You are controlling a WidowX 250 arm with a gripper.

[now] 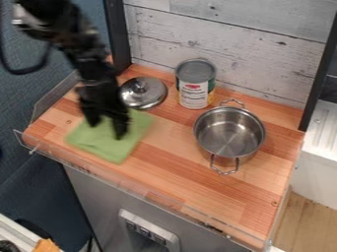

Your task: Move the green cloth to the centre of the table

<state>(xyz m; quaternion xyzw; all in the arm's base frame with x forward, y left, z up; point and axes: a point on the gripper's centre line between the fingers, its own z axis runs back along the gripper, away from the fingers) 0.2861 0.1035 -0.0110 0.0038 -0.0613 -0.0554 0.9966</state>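
The black gripper hangs over the green cloth, its two fingers apart and pointing down. Whether the fingertips touch the cloth cannot be told. The cloth lies flat on the left part of the wooden table, near the front left edge. Part of its upper side is hidden behind the gripper.
A metal pot with two handles stands on the right of the table. At the back are a large can and a silver lid, the lid close beside the arm. A clear low rim runs along the front edge.
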